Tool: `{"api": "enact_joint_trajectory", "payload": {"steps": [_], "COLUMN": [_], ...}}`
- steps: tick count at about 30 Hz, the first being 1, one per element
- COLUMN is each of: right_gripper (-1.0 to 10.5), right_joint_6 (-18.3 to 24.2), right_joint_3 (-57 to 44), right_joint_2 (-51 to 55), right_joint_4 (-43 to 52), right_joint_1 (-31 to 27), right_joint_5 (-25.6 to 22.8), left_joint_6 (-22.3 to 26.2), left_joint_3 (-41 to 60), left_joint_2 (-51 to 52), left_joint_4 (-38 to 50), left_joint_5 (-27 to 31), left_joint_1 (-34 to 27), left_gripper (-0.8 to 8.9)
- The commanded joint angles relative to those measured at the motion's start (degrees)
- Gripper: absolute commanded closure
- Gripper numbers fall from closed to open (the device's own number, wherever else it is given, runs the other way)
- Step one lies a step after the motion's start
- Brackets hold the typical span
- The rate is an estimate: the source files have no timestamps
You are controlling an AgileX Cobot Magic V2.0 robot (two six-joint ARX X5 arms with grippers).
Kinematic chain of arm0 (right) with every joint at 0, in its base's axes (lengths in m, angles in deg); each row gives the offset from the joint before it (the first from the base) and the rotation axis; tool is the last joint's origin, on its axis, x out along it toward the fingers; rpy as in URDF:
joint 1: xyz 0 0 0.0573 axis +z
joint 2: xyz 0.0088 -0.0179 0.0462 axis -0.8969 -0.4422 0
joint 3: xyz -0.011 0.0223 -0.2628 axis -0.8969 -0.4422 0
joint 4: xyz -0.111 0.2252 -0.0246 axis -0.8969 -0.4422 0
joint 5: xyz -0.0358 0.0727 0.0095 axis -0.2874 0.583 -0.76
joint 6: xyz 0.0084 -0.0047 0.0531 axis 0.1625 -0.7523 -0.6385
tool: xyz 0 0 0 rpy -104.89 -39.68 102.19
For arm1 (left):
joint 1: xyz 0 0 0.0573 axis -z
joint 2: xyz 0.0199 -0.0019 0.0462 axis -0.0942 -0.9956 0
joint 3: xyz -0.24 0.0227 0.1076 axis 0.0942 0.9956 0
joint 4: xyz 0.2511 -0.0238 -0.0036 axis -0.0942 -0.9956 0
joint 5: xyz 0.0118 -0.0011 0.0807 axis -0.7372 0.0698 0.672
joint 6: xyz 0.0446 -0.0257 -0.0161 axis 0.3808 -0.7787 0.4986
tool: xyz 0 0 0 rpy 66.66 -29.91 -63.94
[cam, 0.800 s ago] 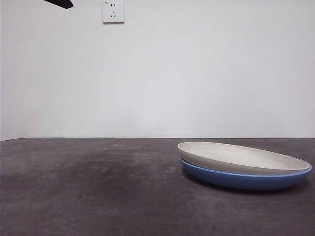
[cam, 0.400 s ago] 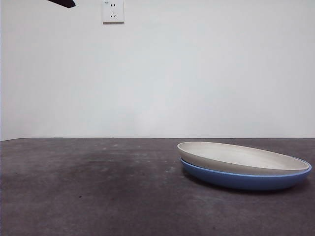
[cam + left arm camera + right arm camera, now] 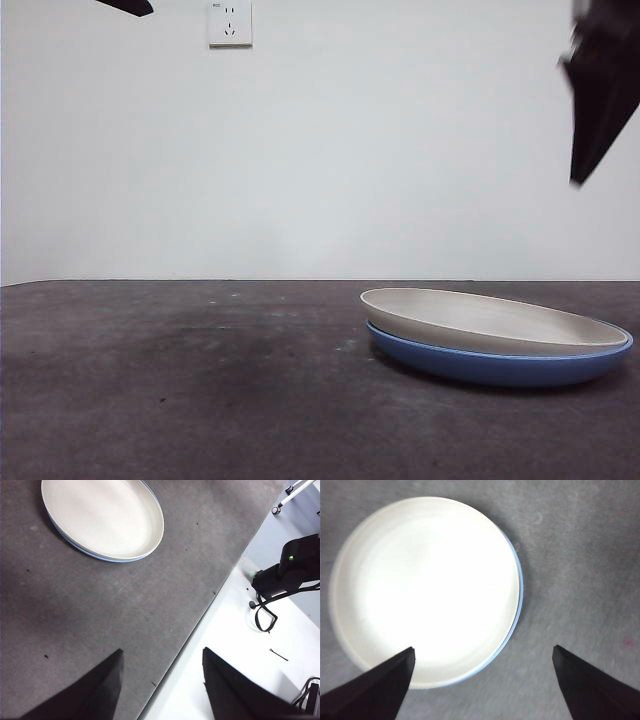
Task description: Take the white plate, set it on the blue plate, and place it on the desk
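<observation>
The white plate (image 3: 490,318) sits nested in the blue plate (image 3: 500,363), slightly off-centre so a blue crescent (image 3: 518,592) shows along one side; the pair rests on the dark grey worktop (image 3: 200,380). The right end effector (image 3: 482,672) hangs above the stack, jaws spread wide, gripping nothing, and shows as a dark shape (image 3: 600,85) high in the front view. The left end effector (image 3: 162,682) waits well apart, over the worktop's edge, released and empty.
</observation>
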Motion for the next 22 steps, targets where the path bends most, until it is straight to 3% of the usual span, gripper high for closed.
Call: {"api": "enact_joint_trajectory", "payload": {"steps": [1, 10, 22], "right_gripper": [5.1, 5.4, 6.6], "right_joint_6": [0.3, 0.6, 0.7], "right_joint_3": [0.8, 0.8, 0.8], "right_joint_2": [-5.3, -16.6, -23.6], "right_joint_4": [2.4, 9.2, 13.2], "right_joint_1": [0.1, -1.5, -2.4], "right_joint_5": [-0.3, -0.4, -0.1], "left_joint_6": [1.1, 1.1, 1.1], "left_joint_3": [-0.6, -0.6, -0.6], "left_joint_2": [-0.5, -0.5, -0.5], "left_joint_4": [0.2, 0.2, 0.3], "left_joint_5": [-0.3, -0.3, -0.3], "left_joint_1": [0.4, 0.4, 0.4], "left_gripper": [5.61, 5.61, 5.61]}}
